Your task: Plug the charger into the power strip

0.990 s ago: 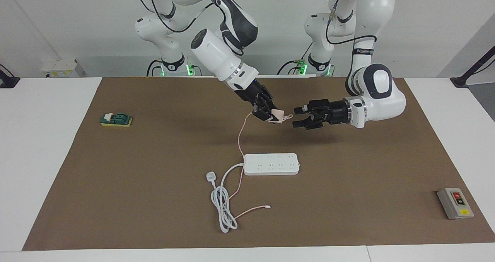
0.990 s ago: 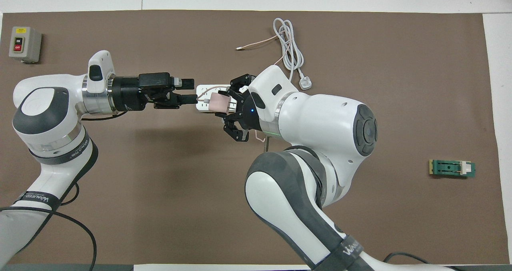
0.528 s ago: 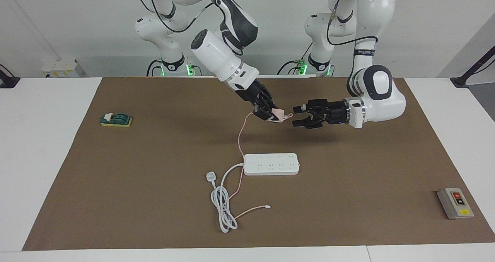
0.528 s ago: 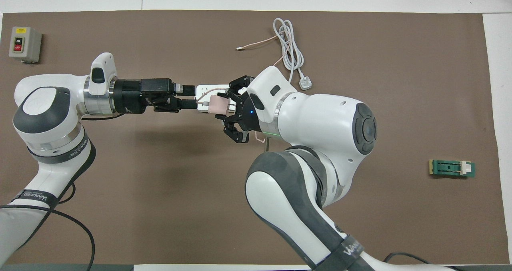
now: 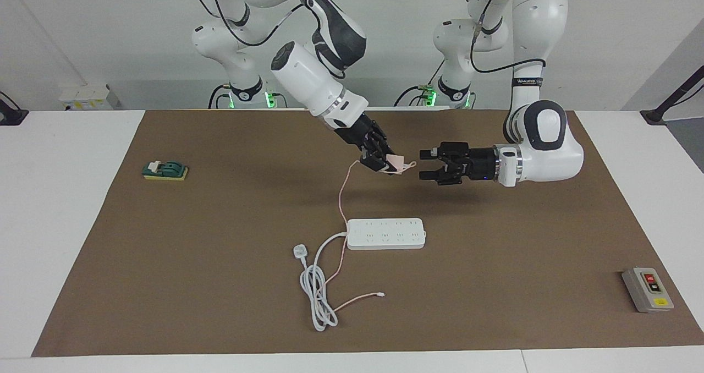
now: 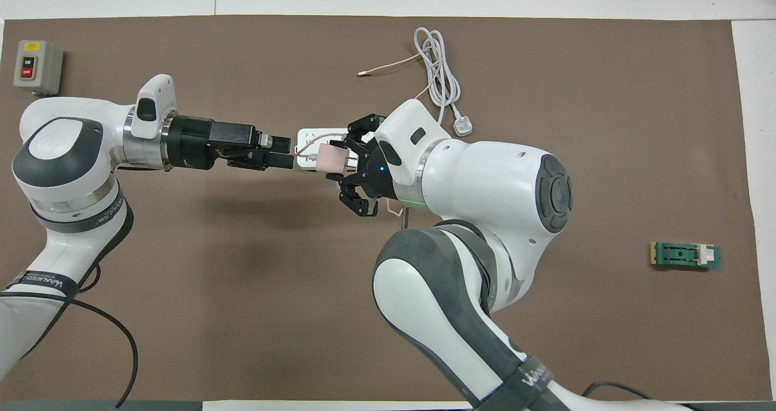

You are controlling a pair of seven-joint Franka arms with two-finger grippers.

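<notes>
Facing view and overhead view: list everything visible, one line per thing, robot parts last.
charger: one, pale pink, held in the air over the mat, cable trailing down to the mat.
power strip: one, white, mid-mat, its cord coiled farther from the robots.
white three-pin plug: one, beside the power strip's cord.
grey button box: one, red-and-black switch and yellow label, toward the left arm's end.
green block: one, on a yellow base, toward the right arm's end.
brown mat: one, covering the table.
right tool: shut on the charger.
left tool: open, beside the charger.
</notes>
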